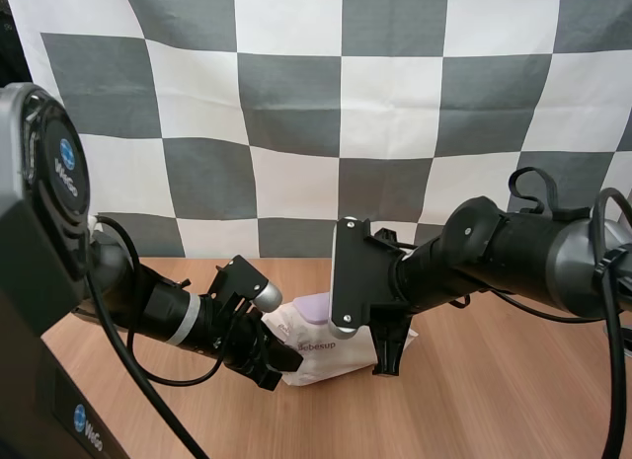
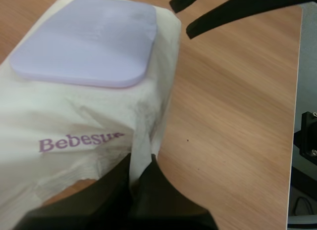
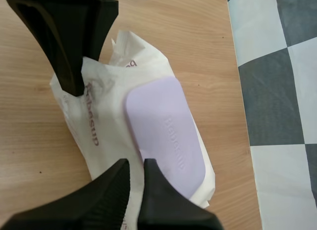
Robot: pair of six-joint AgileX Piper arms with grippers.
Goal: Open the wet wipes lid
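Note:
The white pack of wet wipes (image 1: 331, 358) lies on the table between my two arms, its lilac lid (image 1: 314, 306) flat and closed on top. My left gripper (image 1: 284, 360) is at the pack's near end. In the left wrist view it (image 2: 141, 171) is shut on the pack's (image 2: 89, 121) crimped end flap, below the lid (image 2: 89, 39). My right gripper (image 1: 390, 358) points down at the pack's other side. In the right wrist view it (image 3: 136, 174) stands open by a narrow gap just above the lid's (image 3: 166, 131) edge, with nothing held.
The wooden table (image 1: 494, 400) has free room to the right of and in front of the pack. The two grippers are close together, with the pack's length between them.

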